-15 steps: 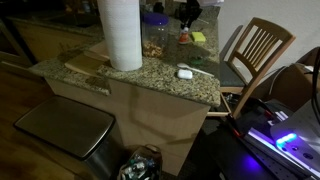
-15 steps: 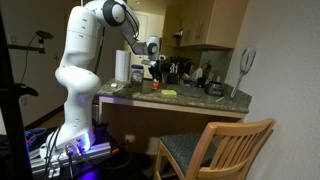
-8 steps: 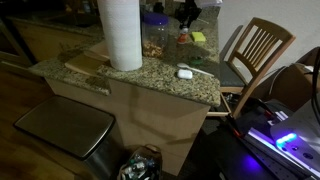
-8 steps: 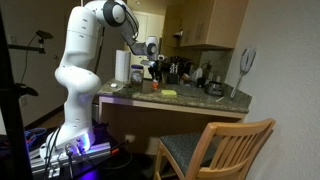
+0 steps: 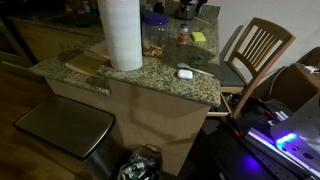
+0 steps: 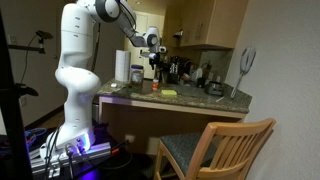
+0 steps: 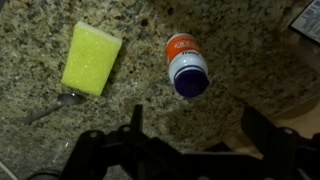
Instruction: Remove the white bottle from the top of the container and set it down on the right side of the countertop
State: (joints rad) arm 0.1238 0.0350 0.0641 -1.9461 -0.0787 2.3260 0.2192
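Countertop of speckled granite; wooden chair

In the wrist view bare countertop rings the bottle, open from above; the sponge lies well apart on one side, a spoon just beside it. In an exterior view the jar stands near the bottle's opposite side with the tall roll beyond, and granite in front of the bottle lies free up to the gadget.

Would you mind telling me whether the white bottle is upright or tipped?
Upright: in an exterior view the white bottle stands cap-up on the countertop.
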